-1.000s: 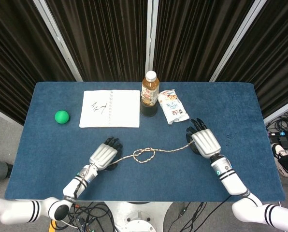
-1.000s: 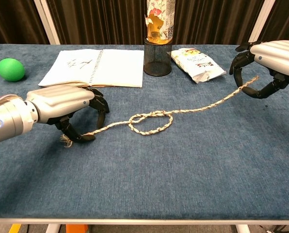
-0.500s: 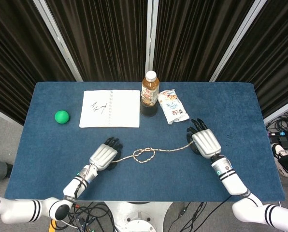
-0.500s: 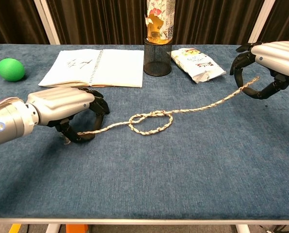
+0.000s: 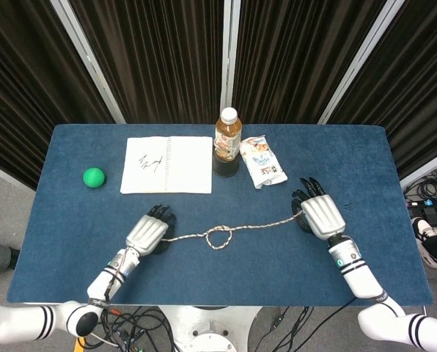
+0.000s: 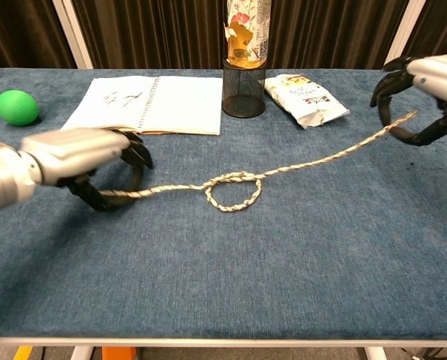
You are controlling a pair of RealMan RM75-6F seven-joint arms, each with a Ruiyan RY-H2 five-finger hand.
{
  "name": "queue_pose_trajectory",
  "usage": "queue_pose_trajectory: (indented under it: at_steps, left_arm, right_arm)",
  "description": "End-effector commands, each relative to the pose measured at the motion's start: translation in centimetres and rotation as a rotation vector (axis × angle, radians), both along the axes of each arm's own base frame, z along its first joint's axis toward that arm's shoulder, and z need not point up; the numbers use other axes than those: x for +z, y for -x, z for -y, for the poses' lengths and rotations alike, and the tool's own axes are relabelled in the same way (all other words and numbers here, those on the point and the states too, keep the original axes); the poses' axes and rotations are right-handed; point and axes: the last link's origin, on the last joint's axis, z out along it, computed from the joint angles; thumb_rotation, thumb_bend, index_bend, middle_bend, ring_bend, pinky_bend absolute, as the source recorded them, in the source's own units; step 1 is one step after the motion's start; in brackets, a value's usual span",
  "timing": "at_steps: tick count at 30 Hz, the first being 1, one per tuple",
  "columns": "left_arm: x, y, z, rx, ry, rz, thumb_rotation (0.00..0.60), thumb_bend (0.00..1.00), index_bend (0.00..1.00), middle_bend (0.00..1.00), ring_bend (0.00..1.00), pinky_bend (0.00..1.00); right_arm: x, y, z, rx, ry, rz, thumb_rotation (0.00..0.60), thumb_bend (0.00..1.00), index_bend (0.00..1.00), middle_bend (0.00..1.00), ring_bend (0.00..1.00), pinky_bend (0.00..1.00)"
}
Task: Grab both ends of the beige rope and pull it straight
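Notebook point(image 5: 167, 165) scribble unreadable; blue-clothed worktop point(image 5: 380, 161), dark curtains point(image 5: 160, 51). Left hand point(image 6: 77, 157) and right hand point(image 6: 426, 94) each grip the beige rope point(image 6: 231, 187).

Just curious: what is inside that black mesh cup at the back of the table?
A drink bottle stands inside the black mesh cup. The mesh hides the bottle's base, so nothing else inside can be made out.

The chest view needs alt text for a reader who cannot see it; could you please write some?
A left hand and a right hand each hold an end of a beige rope with a loose loop mid-length, on a blue table. Behind lie a notebook, green ball and snack packet.
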Motion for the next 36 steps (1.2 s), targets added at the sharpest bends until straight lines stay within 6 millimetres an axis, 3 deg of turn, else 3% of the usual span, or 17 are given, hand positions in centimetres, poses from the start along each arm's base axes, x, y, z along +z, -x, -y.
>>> queue_pose_trajectory:
  at_steps: [1, 12, 17, 29, 32, 36]
  left_arm:
    - [2.1, 1.6, -0.3, 0.035, -0.067, 0.03, 0.6, 0.41, 0.59, 0.2, 0.03, 0.06]
    - [7.1, 7.8, -0.5, 0.16, -0.225, 0.068, 0.6, 0.4, 0.59, 0.2, 0.03, 0.05]
    - [6.9, 9.0, -0.3, 0.155, -0.211, 0.067, 0.6, 0.4, 0.59, 0.2, 0.03, 0.05]
    - [5.2, 10.5, -0.3, 0.146, -0.167, 0.006, 0.6, 0.39, 0.57, 0.2, 0.03, 0.05]
    - [5.0, 10.6, -0.2, 0.145, -0.155, -0.008, 0.6, 0.37, 0.47, 0.2, 0.03, 0.05]
    - [5.0, 10.5, 0.0, 0.142, -0.156, -0.012, 0.6, 0.25, 0.27, 0.19, 0.03, 0.05]
  right_arm:
    - [1.2, 0.9, -0.3, -0.031, 0.031, 0.017, 0.6, 0.48, 0.64, 0.28, 0.05, 0.0]
    - [4.6, 6.1, -2.4, -0.215, 0.112, 0.079, 0.6, 0.49, 0.64, 0.28, 0.05, 0.0]
    - [4.5, 7.6, -3.3, -0.267, 0.108, 0.099, 0.6, 0.49, 0.64, 0.28, 0.05, 0.0]
    - [1.1, 8.8, -3.4, -0.31, 0.037, 0.12, 0.6, 0.48, 0.62, 0.27, 0.05, 0.0]
    - [0.4, 9.0, -3.4, -0.322, 0.018, 0.109, 0.6, 0.4, 0.49, 0.22, 0.02, 0.0]
    - [0.4, 9.0, -3.6, -0.329, 0.015, 0.109, 0.6, 0.27, 0.16, 0.12, 0.0, 0.0]
